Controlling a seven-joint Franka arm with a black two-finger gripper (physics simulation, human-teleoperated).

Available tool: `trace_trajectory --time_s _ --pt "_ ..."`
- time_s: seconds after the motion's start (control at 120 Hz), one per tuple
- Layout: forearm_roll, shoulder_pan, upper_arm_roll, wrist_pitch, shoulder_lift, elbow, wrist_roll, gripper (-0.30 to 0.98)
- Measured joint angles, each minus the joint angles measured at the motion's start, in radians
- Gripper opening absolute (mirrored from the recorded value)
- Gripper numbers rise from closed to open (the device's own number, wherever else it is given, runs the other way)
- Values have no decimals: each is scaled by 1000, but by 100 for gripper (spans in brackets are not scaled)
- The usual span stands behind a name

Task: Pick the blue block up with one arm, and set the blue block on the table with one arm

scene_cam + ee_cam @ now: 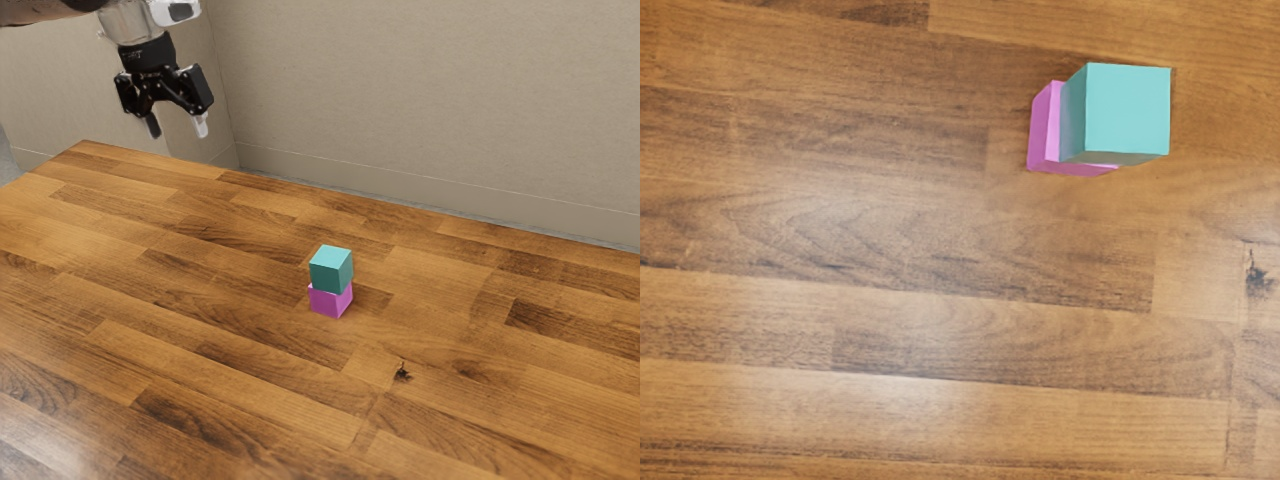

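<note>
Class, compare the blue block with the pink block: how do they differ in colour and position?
The blue block is light blue-green; the pink block is magenta-pink. The blue block sits on top; the pink block lies beneath it, on the table. Both are plain blocks, stacked together.

Arm [130, 27] pale grey near wrist, brownish-dark stretch further up, white rounded part with dark patch; gripper [177, 126] black, angular jointed linkages, small faint marking on housing [146, 52], one fingertip [201, 127] whitish, other dark
</note>
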Motion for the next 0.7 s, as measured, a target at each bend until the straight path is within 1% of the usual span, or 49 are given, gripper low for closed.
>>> trace_trajectory --time_s 0.133,0.167,0.2,0.258,0.3,0.4,0.517,0.7 --pt "-3 6 4 42 36 -12 -8 69" --pt "-2 9 2 60 49 -40 -11 69" --pt "-2 9 -4 95 49 -105 -15 69" --pt "8 13 -35 193 12 -279 -21 69" --pt "25 8 -56 259 25 -325 -25 69" --pt "50 6 -93 373 138 -294 -37 68" --pt "65 8 -135 451 272 -187 -52 68" --pt "117 7 -240 530 345 -150 -106 68"
